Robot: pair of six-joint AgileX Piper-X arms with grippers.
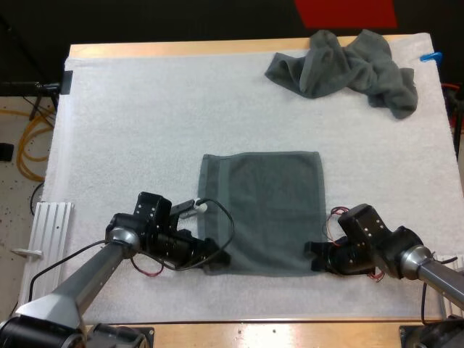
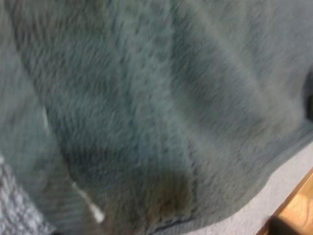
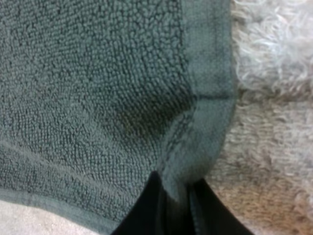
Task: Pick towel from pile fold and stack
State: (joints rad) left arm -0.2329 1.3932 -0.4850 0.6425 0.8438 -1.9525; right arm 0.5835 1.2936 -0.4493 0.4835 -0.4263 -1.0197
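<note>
Right hand (image 1: 315, 256) clamped on flat squarish towel (image 1: 264, 203) near-right corner; left hand (image 1: 213, 256) at near-left, grip cannot tell.

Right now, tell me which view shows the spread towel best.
The high view: the spread towel lies flat on the mat, nearly its whole outline in sight. The left wrist view shows its fabric close up; the right wrist view shows one hemmed corner pinched by the right gripper.

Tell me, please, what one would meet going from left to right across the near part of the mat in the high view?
left gripper → flat towel → right gripper
</note>
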